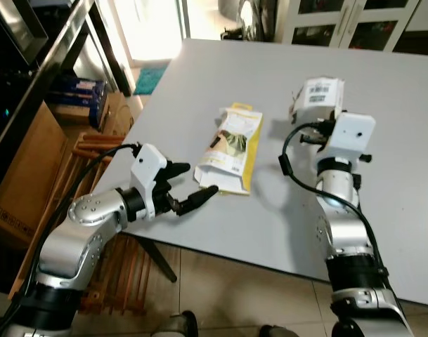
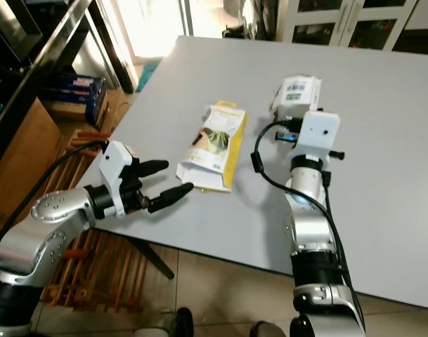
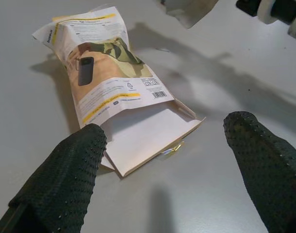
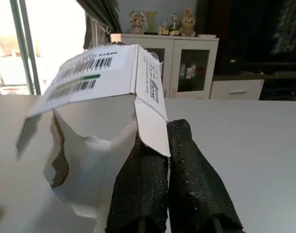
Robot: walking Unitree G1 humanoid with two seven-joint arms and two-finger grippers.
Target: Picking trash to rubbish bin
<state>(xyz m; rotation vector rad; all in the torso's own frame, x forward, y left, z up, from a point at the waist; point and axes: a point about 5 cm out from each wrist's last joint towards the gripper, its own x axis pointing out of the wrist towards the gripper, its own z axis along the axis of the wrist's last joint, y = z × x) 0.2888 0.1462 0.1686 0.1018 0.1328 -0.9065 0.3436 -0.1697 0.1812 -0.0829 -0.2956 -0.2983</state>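
Right pincer (image 4: 168,145) clamped on torn white box (image 4: 101,97), lifted off surface (image 1: 382,91). Left pincer (image 1: 189,188) apart, just short of flat yellow packet (image 1: 231,147). No bin seen; both pcs undelivered.

left hand (image 2: 164,184) spread, near yellow packet (image 2: 215,146) | right hand holds white box (image 2: 296,91)

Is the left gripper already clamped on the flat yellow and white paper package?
No, the left gripper is open, its black fingers spread either side of the flat yellow and white paper package lying on the grey table.
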